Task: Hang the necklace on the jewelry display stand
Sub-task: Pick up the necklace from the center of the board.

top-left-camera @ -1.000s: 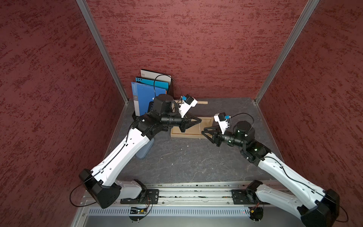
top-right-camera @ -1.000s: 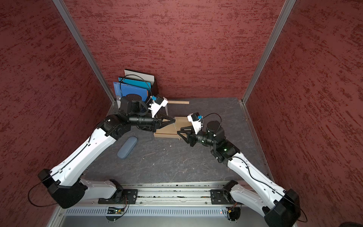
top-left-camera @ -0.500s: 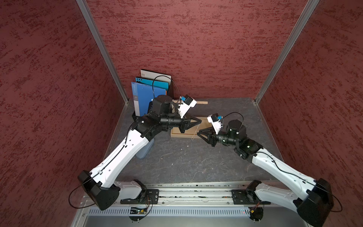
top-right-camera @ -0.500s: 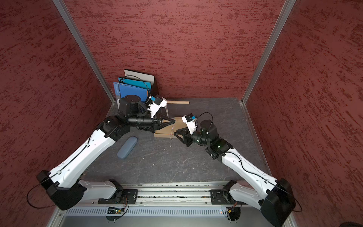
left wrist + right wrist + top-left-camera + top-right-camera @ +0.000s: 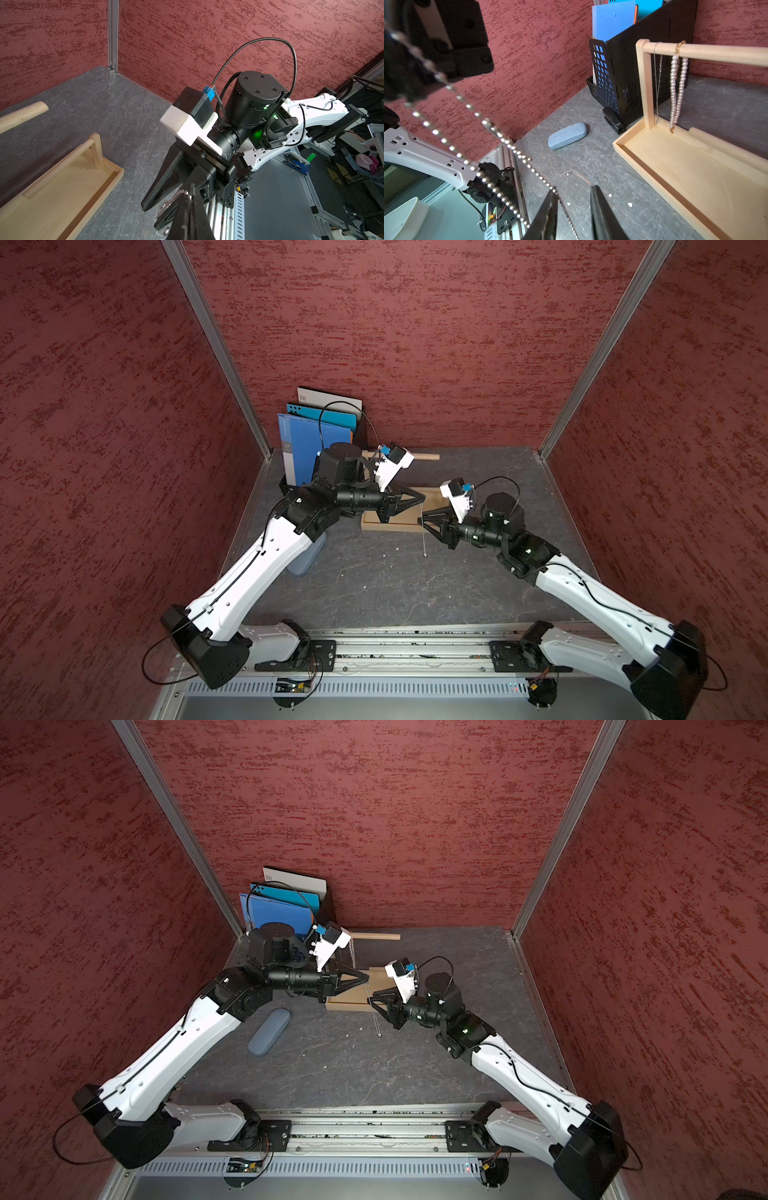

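Observation:
In both top views my left gripper [image 5: 422, 499] [image 5: 367, 977] is shut on the top of a silver ball-chain necklace [image 5: 423, 545] [image 5: 377, 1025], which hangs in the air above the floor mat. My right gripper [image 5: 424, 520] [image 5: 573, 188] is open just below. One strand of the necklace [image 5: 500, 135] runs between its fingers [image 5: 550, 207], close to one of them. The left wrist view shows the left gripper [image 5: 188, 192] pinching the chain [image 5: 172, 200]. The pale wooden jewelry display stand [image 5: 395, 524] [image 5: 675, 166] sits just behind, with a pearl necklace [image 5: 677, 89] and a thin chain [image 5: 656, 83] on its dowel.
A black mesh file rack [image 5: 612, 83] with blue folders [image 5: 307, 439] stands in the back left corner, with a black stapler [image 5: 613, 122] at its foot. A blue-grey glasses case [image 5: 269, 1031] lies on the mat to the left. Red walls close three sides.
My right arm has reached left toward the hanging chain and its jaws have narrowed around a strand. The left gripper has held the necklace almost still.

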You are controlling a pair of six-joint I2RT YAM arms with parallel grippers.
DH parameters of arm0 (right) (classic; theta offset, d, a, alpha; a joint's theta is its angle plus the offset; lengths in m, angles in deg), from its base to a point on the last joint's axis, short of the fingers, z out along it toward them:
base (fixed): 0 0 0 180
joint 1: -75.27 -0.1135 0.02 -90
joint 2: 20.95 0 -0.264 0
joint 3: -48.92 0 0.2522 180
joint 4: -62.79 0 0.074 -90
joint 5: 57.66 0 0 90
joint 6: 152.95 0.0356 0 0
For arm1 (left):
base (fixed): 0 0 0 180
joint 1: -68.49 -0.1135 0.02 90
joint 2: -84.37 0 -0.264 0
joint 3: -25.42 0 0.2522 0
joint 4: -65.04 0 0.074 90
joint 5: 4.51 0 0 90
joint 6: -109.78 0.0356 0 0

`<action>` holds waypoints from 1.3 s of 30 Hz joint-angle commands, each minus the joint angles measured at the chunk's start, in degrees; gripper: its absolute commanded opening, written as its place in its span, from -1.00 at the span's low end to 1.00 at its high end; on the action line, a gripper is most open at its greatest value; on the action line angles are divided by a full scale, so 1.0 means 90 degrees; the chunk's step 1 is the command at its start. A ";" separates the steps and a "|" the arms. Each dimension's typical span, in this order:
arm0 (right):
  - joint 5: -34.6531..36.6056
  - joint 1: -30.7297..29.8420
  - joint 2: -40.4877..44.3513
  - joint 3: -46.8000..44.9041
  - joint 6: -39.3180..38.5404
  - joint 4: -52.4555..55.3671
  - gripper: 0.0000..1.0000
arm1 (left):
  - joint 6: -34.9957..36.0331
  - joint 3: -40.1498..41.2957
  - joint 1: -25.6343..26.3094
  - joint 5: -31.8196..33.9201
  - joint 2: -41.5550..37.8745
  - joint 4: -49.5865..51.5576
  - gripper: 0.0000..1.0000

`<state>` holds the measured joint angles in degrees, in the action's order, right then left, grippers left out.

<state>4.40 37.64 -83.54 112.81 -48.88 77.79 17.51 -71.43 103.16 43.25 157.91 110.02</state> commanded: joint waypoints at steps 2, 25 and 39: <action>0.0052 -0.0168 -0.0196 0.0317 -0.0088 -0.0095 -0.42 | -0.0088 0.0090 -0.0025 -0.0141 -0.0095 -0.0244 -1.00; 0.1588 -0.0280 -0.0032 0.0668 0.0191 0.0644 -1.00 | -0.0030 0.0413 -0.0338 -0.0102 -0.0434 -0.0181 -1.00; 0.1923 -0.0282 0.0074 0.0724 -0.0004 0.0658 -1.00 | -0.0071 0.0567 -0.0481 -0.0106 -0.0507 -0.0179 -1.00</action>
<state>20.38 35.39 -83.56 118.56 -48.43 83.60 16.99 -66.86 99.38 42.95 154.30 108.76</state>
